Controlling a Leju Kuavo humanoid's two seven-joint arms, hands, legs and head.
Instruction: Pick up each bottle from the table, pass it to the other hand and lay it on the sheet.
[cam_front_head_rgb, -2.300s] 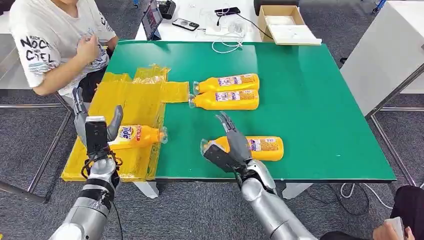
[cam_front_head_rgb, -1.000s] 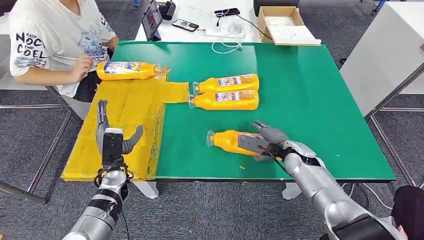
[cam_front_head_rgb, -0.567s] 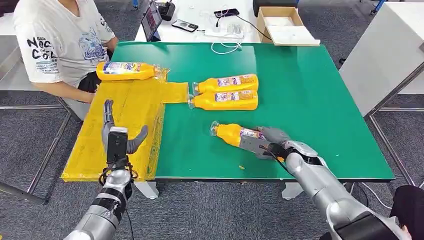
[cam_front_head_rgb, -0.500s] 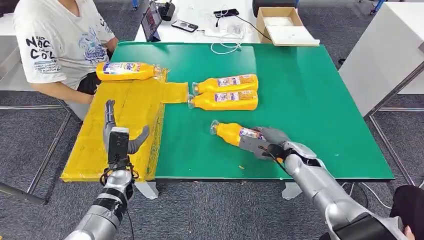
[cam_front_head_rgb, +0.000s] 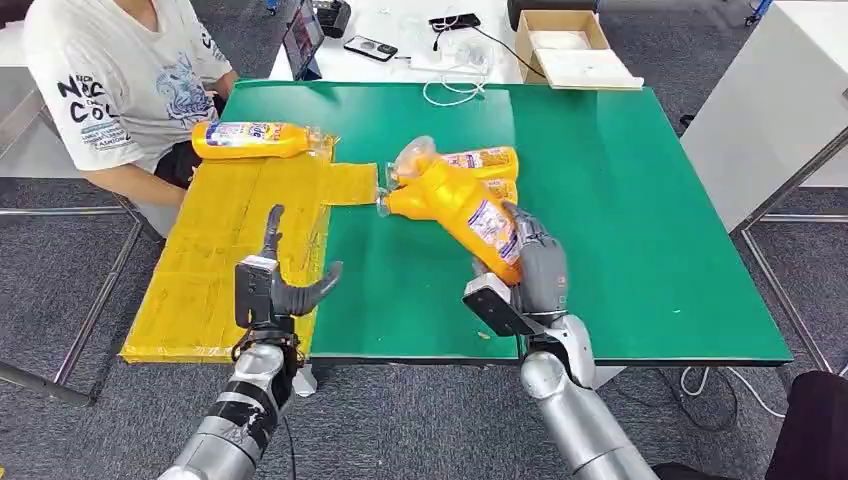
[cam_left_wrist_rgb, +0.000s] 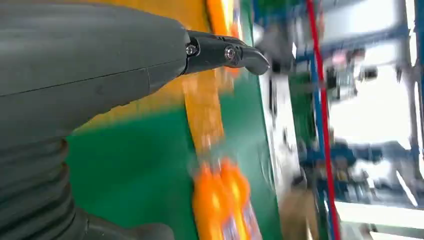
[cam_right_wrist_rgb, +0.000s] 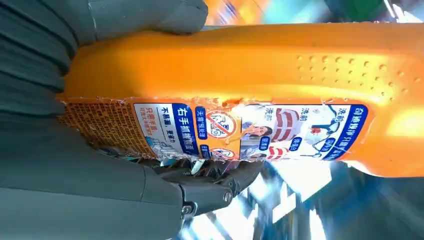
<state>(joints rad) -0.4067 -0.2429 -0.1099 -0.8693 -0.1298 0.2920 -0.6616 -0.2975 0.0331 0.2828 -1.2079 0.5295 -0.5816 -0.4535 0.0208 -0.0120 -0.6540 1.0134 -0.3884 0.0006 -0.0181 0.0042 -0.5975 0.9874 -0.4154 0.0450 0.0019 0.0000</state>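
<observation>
My right hand (cam_front_head_rgb: 535, 275) grips an orange bottle (cam_front_head_rgb: 462, 205) by its base, lifted off the green table (cam_front_head_rgb: 620, 200) and tilted up and to the left with its clear cap highest. The right wrist view has the same orange bottle (cam_right_wrist_rgb: 240, 95) close up, my fingers wrapped round its label. Two more orange bottles (cam_front_head_rgb: 470, 165) lie side by side on the table behind it. Another bottle (cam_front_head_rgb: 250, 140) lies on the far end of the yellow sheet (cam_front_head_rgb: 230, 250). My left hand (cam_front_head_rgb: 275, 285) hovers open over the sheet's near right edge.
A person in a white T-shirt (cam_front_head_rgb: 110, 80) sits at the table's far left corner. A white table behind holds a cardboard box (cam_front_head_rgb: 570, 45), a phone (cam_front_head_rgb: 371, 48) and cables. A white cabinet (cam_front_head_rgb: 770, 90) stands at the right.
My right hand closed on the nearest bottle, lifted it off the table and swung it up and left. My left hand moved right towards it. The person put a bottle at the sheet's far end.
</observation>
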